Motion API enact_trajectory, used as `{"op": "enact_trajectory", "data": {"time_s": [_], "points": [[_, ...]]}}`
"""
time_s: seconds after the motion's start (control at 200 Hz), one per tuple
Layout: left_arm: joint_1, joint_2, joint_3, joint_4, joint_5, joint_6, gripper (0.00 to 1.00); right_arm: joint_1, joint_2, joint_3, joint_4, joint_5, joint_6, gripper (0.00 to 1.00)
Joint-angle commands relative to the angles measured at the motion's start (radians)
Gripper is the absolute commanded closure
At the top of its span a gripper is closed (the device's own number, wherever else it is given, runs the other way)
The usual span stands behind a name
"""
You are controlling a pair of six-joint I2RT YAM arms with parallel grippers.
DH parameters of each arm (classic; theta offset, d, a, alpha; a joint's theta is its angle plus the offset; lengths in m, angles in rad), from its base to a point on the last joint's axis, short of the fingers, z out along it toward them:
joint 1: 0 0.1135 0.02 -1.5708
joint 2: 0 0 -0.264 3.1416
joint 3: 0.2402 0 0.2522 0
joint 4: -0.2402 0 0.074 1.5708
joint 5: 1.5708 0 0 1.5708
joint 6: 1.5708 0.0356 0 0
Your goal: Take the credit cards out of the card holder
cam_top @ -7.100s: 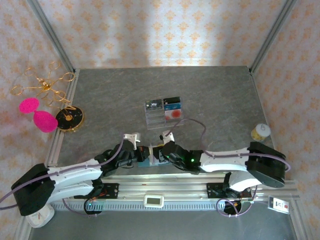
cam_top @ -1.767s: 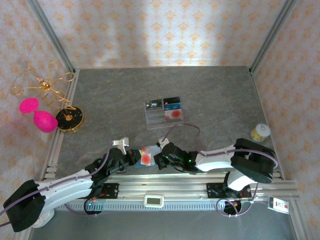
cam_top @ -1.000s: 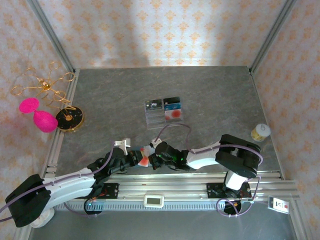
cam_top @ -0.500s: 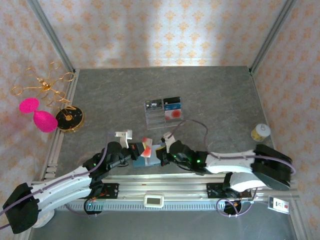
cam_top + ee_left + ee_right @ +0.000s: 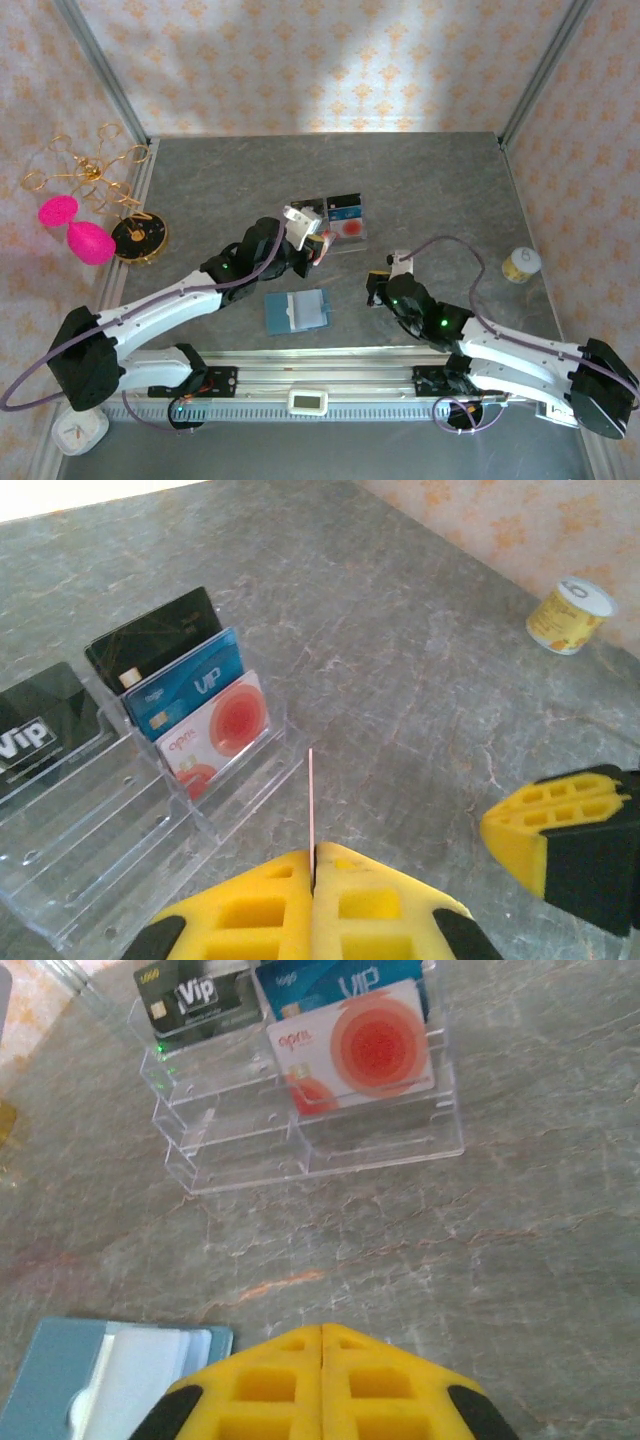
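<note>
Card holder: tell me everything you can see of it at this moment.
The card holder lies unfolded and flat on the grey table, near the front edge between the two arms. It has two leaves: the left a solid teal-blue, the right paler, with what look like clear pockets. The right wrist view catches its corner. Only the table touches it. Whether any card is still inside cannot be told.

Five credit cards [image 5: 215, 730] are counted: four stood in one clear tray [image 5: 100, 860], one held edge-on. One card holder [image 5: 298, 311] and one small yellow can [image 5: 520, 264] are seen.
</note>
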Motion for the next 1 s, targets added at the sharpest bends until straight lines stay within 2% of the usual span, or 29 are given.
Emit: {"op": "enact_trajectory", "data": {"time_s": [0.0, 0.105, 0.25, 0.37, 0.666, 0.801, 0.996], "points": [[0.017, -0.024, -0.036, 0.129, 0.133, 0.042, 1.0, -0.011, -0.058, -0.035, 0.084, -0.098, -0.065, 0.87], [0.019, -0.08, -0.139, 0.327, 0.206, -0.039, 1.0, -0.019, -0.122, -0.078, 0.276, -0.289, -0.106, 0.77], [0.019, -0.175, -0.331, 0.742, 0.282, -0.198, 1.0, -0.044, -0.128, -0.085, 0.496, -0.52, -0.129, 0.66], [0.019, -0.212, -0.397, 0.904, 0.302, -0.266, 1.0, -0.054, -0.118, -0.07, 0.599, -0.651, -0.13, 0.57], [0.018, -0.203, -0.458, 1.125, 0.348, -0.396, 1.0, -0.055, -0.019, -0.019, 0.699, -0.734, -0.094, 0.54], [0.017, -0.169, -0.46, 1.188, 0.375, -0.443, 1.0, -0.055, -0.002, 0.0, 0.771, -0.776, -0.094, 0.57], [0.012, -0.143, -0.464, 1.237, 0.401, -0.466, 1.0, -0.056, 0.051, 0.07, 0.752, -0.785, -0.126, 0.58]]}}
